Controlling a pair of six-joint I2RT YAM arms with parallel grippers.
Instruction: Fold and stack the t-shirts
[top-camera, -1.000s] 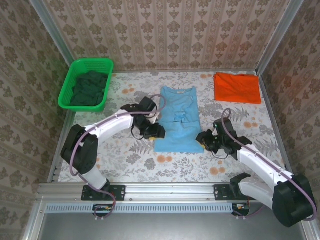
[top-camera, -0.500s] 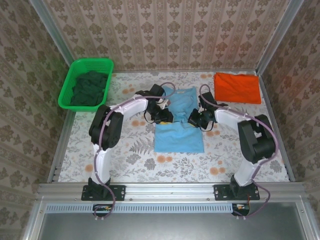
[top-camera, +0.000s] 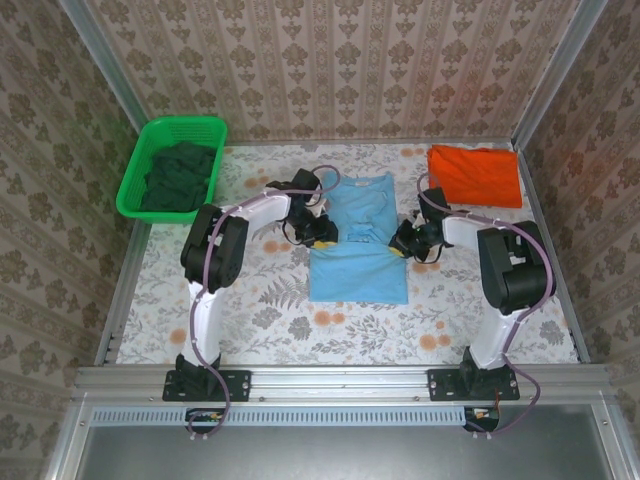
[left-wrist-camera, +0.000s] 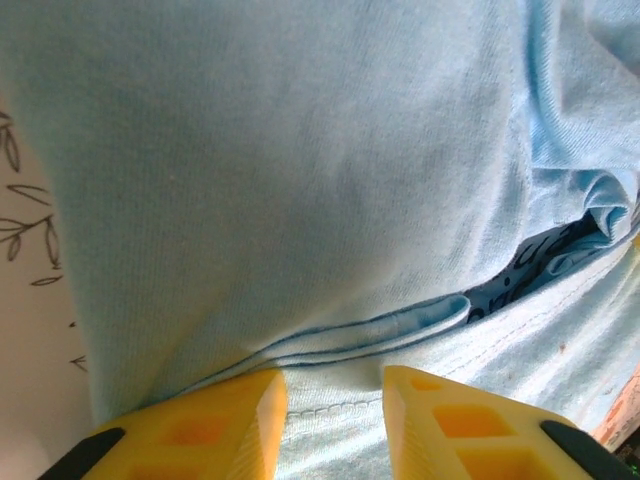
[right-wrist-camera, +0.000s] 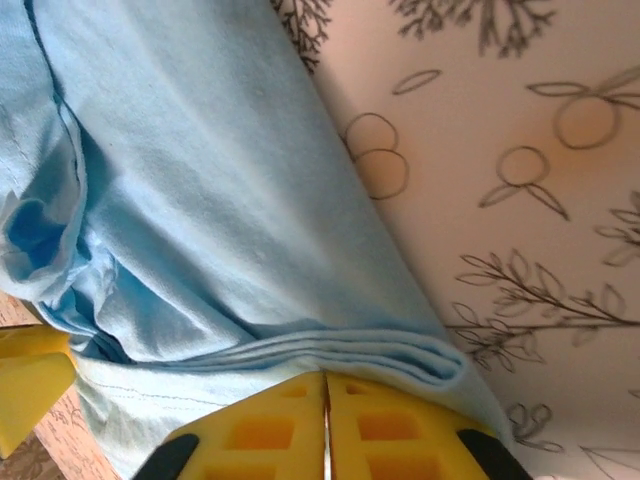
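Right gripper, fingers pressed together at the layered fold of the soft-knit light blue t-shirt; left gripper, jaws apart over its stitched hem. Both arms reach inward, flanking this shirt mid-table. Orange-red t-shirt: flat folded rectangle, far right corner.

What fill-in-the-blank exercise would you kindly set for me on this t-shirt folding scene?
The green basket stands in the far ___ corner of the table. The cloth inside it is dark ___. The left gripper is at the left edge of the light blue t-shirt, the right gripper at its ___ edge. The orange-red t-shirt lies folded nearer the ___ gripper.
Missing words: left; green; right; right.
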